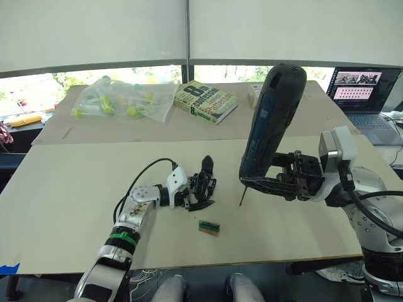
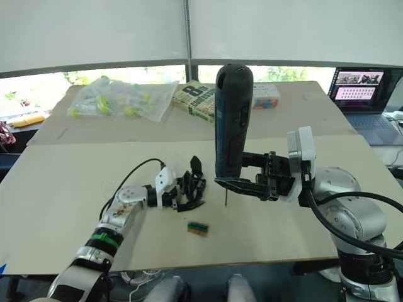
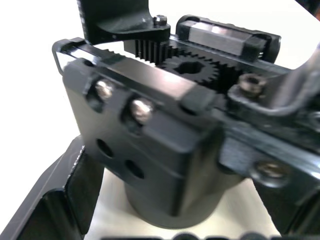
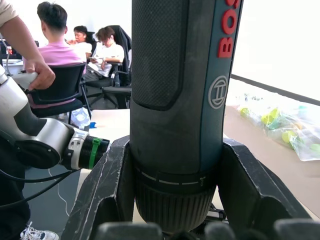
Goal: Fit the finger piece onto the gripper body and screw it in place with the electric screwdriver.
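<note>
Gripper body (image 1: pixel 200 187) just left of upright electric screwdriver (image 1: pixel 271 119)

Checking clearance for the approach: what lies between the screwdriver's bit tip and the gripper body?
Bare tabletop. In the left eye view, nothing sits between the electric screwdriver bit and the gripper body; the small green-and-tan block lies nearer the robot, off that line.

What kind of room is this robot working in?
Probably an office or lab workspace: an open laptop beside the big table, a thick book, and people seated on office chairs behind.
</note>
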Controlling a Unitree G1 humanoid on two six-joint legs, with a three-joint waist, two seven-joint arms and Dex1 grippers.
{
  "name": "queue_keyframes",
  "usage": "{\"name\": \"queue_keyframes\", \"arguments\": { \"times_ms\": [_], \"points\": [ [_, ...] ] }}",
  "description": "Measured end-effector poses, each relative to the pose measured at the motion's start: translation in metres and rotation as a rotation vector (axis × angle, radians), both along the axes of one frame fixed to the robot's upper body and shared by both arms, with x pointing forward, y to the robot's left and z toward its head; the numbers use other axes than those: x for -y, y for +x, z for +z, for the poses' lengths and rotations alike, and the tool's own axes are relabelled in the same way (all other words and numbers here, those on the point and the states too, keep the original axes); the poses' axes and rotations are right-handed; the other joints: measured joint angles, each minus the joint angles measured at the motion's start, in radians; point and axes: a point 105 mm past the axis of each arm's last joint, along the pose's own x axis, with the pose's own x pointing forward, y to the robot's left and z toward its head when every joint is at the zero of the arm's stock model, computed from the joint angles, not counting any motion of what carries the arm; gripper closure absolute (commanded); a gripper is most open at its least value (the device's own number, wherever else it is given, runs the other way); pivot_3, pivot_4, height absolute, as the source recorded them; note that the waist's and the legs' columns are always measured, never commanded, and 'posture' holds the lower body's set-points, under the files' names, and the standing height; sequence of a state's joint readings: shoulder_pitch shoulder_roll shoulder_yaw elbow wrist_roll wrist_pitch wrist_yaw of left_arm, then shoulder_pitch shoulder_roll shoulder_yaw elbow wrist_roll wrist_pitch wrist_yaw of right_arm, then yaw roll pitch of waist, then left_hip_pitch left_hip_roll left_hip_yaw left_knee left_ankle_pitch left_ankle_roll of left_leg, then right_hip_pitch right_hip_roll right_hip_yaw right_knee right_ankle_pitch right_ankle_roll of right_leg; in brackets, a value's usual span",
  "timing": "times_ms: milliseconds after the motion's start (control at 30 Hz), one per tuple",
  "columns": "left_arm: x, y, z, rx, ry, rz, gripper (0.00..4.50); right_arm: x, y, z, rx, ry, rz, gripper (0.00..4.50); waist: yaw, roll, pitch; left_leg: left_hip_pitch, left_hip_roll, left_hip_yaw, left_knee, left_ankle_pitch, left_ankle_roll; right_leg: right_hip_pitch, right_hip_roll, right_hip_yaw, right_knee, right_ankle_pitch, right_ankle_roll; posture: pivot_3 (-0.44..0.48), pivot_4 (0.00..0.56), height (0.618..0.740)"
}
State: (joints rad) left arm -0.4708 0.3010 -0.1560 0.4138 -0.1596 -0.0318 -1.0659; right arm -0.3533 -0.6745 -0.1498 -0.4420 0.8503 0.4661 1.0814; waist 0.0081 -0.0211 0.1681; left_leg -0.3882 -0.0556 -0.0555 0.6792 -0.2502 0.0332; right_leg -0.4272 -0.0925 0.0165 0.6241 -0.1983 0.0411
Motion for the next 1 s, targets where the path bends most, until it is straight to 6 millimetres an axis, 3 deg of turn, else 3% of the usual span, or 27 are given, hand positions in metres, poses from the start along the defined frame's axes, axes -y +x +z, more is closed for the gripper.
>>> {"name": "queue_keyframes", "arguments": {
  "times_ms": [200, 567, 733, 933, 1000],
  "points": [
    [-0.002, -0.009, 0.001, -0.014, 0.002, 0.068, 0.09, 0.000, -0.001, -0.001, -0.001, -0.002, 0.008, 2.54, 0.003, 0.000, 0.000, 0.000, 0.000, 0.000, 0.000, 0.000, 0.000, 0.000, 0.000, 0.000, 0.000, 0.000, 0.000, 0.000, 0.150, 0.740],
    [0.001, -0.007, -0.002, -0.041, -0.003, 0.135, 0.09, 0.000, -0.001, -0.001, -0.002, -0.001, 0.008, 2.54, 0.004, 0.000, 0.000, 0.000, 0.000, 0.000, 0.000, 0.000, 0.000, 0.000, 0.000, 0.000, 0.000, 0.000, 0.000, 0.000, 0.150, 0.740],
    [0.001, -0.007, -0.002, -0.044, -0.002, 0.139, 2.13, 0.000, 0.000, 0.000, -0.003, 0.000, 0.006, 2.54, 0.004, 0.000, 0.000, 0.000, 0.000, 0.000, 0.000, 0.000, 0.000, 0.000, 0.000, 0.000, 0.000, 0.000, 0.000, 0.000, 0.150, 0.740],
    [0.000, -0.007, -0.002, -0.042, 0.001, 0.138, 2.17, -0.005, 0.001, 0.014, 0.025, 0.011, 0.025, 2.54, 0.004, 0.000, 0.000, 0.000, 0.000, 0.000, 0.000, 0.000, 0.000, 0.000, 0.000, 0.000, 0.000, 0.000, 0.000, 0.000, 0.150, 0.740],
    [-0.001, -0.007, -0.002, -0.041, 0.004, 0.136, 2.17, -0.010, 0.004, 0.027, 0.039, 0.041, 0.038, 2.54, 0.002, 0.000, 0.000, 0.000, 0.000, 0.000, 0.000, 0.000, 0.000, 0.000, 0.000, 0.000, 0.000, 0.000, 0.000, 0.000, 0.150, 0.740]
  ]
}}
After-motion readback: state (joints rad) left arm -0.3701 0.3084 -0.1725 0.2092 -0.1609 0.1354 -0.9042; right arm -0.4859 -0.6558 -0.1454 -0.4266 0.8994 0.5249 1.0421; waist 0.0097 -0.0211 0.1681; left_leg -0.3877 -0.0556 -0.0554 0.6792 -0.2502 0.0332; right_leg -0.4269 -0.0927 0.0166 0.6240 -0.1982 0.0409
